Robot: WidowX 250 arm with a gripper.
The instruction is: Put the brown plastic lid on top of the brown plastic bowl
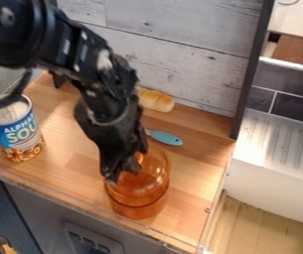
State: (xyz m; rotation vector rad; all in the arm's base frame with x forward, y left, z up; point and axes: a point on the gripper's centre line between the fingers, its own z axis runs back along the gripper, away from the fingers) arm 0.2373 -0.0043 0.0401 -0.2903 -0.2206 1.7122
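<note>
One lid (150, 173), brown, domed: on or just over the bowl (137, 211), near side of counter (196, 171); full seating cannot be told. One claw (121, 173): at the lid's top; cannot tell whether open or closed on it. One can (18, 131), left. One blue utensil (166, 138), farther back. Risks, as judged: lid askew, if released off-centre; bowl shoved nearer the edge, if pressed at a slant.

One camera looks down aslant at the counter (190, 166).
</note>
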